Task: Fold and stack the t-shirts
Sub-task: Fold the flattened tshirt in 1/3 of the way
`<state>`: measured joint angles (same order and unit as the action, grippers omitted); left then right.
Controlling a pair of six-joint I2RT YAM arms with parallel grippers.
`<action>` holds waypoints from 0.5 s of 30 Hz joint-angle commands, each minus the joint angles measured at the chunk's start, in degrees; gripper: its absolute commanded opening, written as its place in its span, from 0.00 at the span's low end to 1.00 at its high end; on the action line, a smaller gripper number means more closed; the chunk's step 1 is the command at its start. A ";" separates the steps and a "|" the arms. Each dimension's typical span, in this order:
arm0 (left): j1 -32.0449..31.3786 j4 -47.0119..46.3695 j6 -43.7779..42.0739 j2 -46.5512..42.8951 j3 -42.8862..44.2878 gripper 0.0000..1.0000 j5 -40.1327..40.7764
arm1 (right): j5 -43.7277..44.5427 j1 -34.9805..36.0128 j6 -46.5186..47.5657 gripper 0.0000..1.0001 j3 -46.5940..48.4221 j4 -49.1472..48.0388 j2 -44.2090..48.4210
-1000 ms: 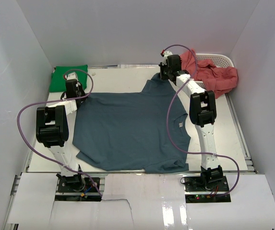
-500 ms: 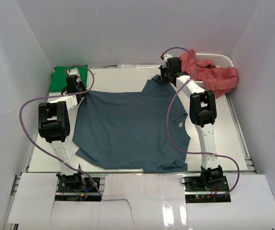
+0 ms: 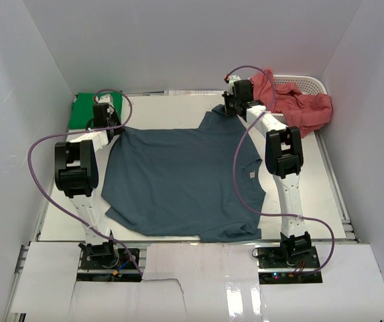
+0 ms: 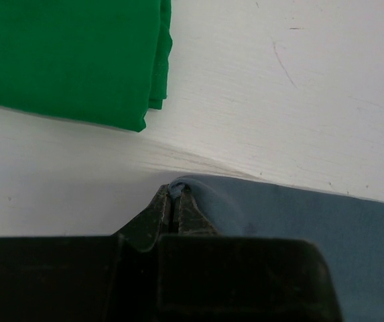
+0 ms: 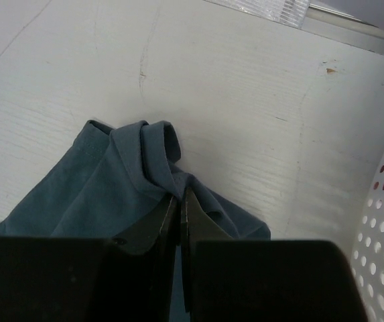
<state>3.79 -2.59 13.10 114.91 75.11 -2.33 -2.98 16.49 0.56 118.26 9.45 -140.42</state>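
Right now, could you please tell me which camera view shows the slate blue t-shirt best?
The top external view: the slate blue t-shirt lies spread flat, nearly all visible. The left wrist view shows only the corner pinched by the left gripper; the right wrist view only a bunched fold pinched by the right gripper.

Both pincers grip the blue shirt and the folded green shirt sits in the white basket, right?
No. The top external view shows the green shirt on the table, far left, outside the white basket. The left pincer and right pincer do grip the blue shirt.
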 commanded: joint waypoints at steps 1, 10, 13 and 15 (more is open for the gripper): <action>0.16 -0.31 -1.06 -1.80 0.21 0.00 -0.05 | 0.79 -0.76 1.11 0.08 2.50 -0.49 3.58; 0.16 0.74 -0.62 -1.97 0.65 0.00 0.21 | 1.05 -1.37 1.64 0.08 6.73 0.74 3.13; 0.16 0.74 -0.71 -3.29 -0.58 0.00 0.66 | 0.61 -1.46 1.55 0.08 5.67 0.66 4.36; 0.16 0.66 -0.71 -4.26 -1.37 0.00 0.83 | 0.09 -1.46 1.29 0.08 4.19 0.66 4.98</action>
<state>3.79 -1.74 12.88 114.78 74.67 -2.09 -2.76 15.25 1.28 122.78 10.55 -140.33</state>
